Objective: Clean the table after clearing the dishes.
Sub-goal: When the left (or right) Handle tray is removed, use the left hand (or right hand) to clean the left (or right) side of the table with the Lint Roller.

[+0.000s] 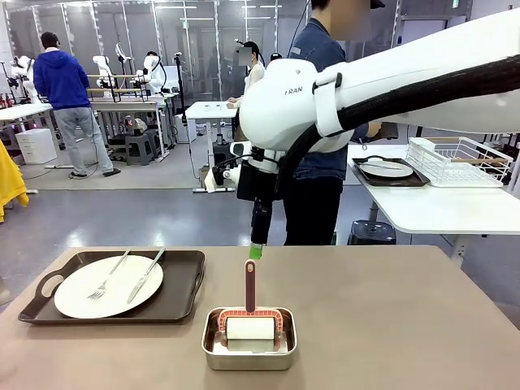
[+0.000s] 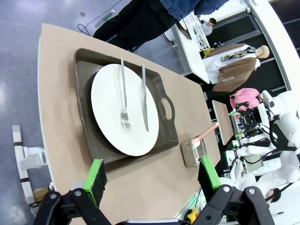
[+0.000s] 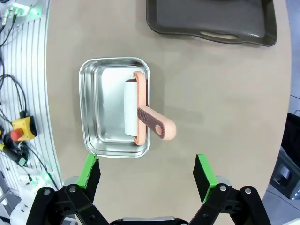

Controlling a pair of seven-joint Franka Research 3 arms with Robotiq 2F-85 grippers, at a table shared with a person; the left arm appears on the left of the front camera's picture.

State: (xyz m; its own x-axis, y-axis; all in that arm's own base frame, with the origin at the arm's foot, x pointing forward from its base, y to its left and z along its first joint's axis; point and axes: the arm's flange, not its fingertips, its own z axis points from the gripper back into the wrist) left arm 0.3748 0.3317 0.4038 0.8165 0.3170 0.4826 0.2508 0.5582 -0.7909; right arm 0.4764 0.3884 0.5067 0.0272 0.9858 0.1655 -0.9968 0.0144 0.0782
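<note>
I note the right gripper (image 3: 146, 164), jaws wide, over the pan (image 3: 88, 112); the roller handle (image 3: 154, 123) rises toward it. The left gripper (image 2: 152, 176) is likewise wide.

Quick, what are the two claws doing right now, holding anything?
Left gripper: open, holding nothing.
Right gripper: open, holding nothing.

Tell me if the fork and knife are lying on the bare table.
No, the fork and knife both lie on the white plate, which sits in the dark tray.
</note>
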